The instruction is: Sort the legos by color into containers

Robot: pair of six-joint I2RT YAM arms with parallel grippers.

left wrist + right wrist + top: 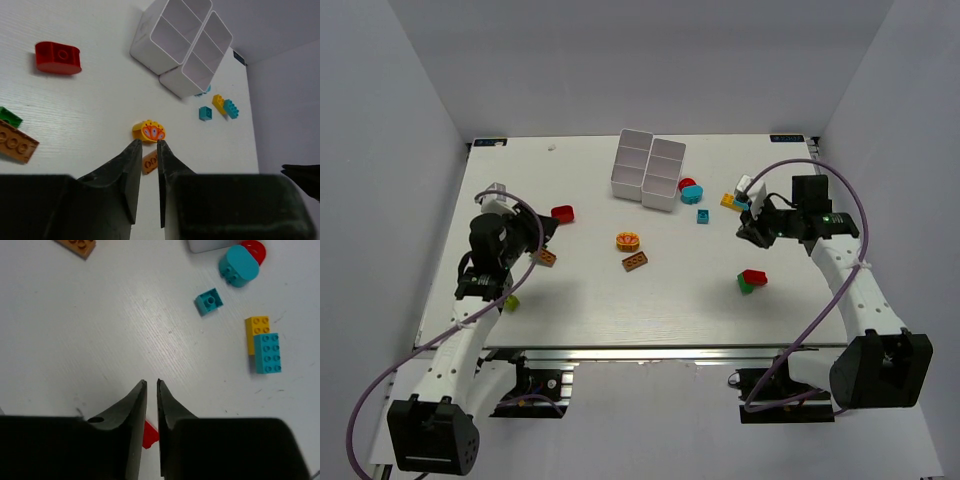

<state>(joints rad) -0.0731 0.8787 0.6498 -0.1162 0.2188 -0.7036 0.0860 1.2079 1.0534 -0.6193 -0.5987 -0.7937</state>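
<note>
Closest to the bottom of the overhead frame, a lime brick (510, 302) sits by itself at lower left of the desk (580, 320). A red-and-green stack (753, 280) sits lower right.

The left jaws are pressed nearly together and pinch nothing. The right jaws look the same, a thin slit between them and nothing in it, with a bit of red showing just beneath them in that wrist view.

Dead ahead of the left tips is a yellow rounded brick with an orange print (149, 132), and an orange-brown plate (635, 262) is just beside it on the near side. At the far left of that wrist view there's another orange-brown brick (17, 145) with a green bit (9, 116) against it, and a red brick (57, 57) further up.

My read is that nothing's sorted yet and the yellow brick is the left arm's first pick. To do it well:
- spread the jaws before going down, since closed tips will just shove it away
- straddle the flat sides rather than the curved top
- come down clear of the plate so it doesn't get dragged along

Further out on the right are a small cyan brick (208, 301), a yellow-and-cyan pair (263, 347), and a cyan rounded piece (239, 265) touching a red one (254, 249).

The white containers (142, 47) sit farthest back at upper centre. Every compartment I can see looks empty, so any of them will do for yellow.
</note>
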